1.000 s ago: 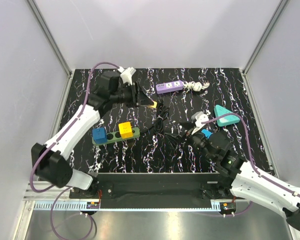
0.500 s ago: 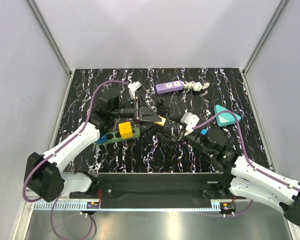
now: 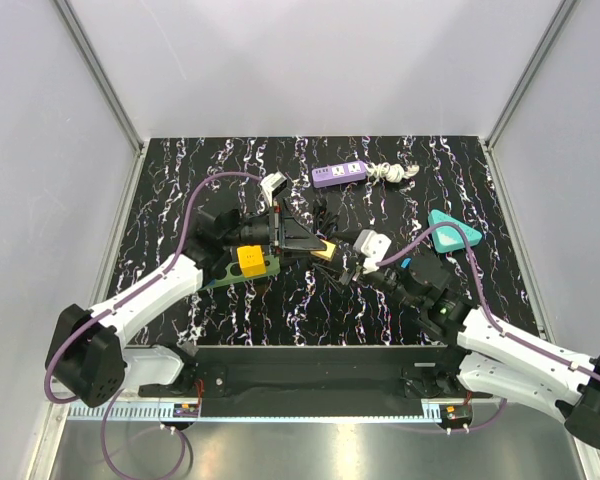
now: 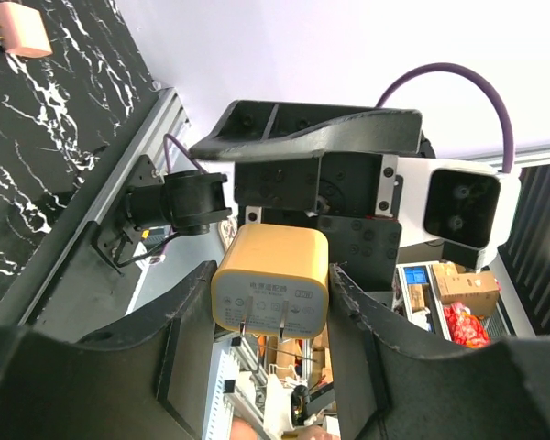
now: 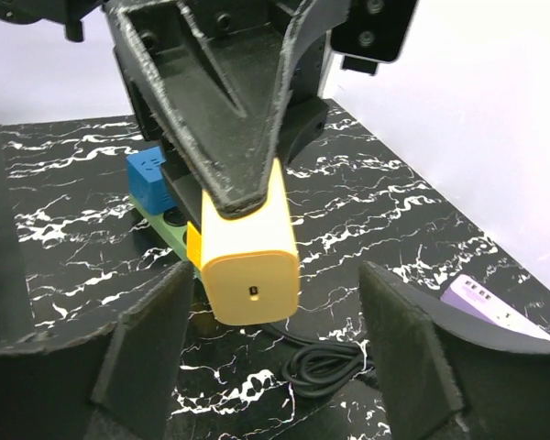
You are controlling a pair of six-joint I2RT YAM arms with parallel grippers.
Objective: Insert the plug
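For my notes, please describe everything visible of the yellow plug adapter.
The yellow plug adapter is a rounded, plastic-looking block: two metal prongs and a grey label on one end, a dark dot on the other. The left hand clamps it aloft; the right hand's open fingers flank it, not touching.

The yellow plug is smooth matt plastic; the marbled black table looks smooth.

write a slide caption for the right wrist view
Left gripper holds a yellow charger between the fingers of the open right gripper, green power strip behind.
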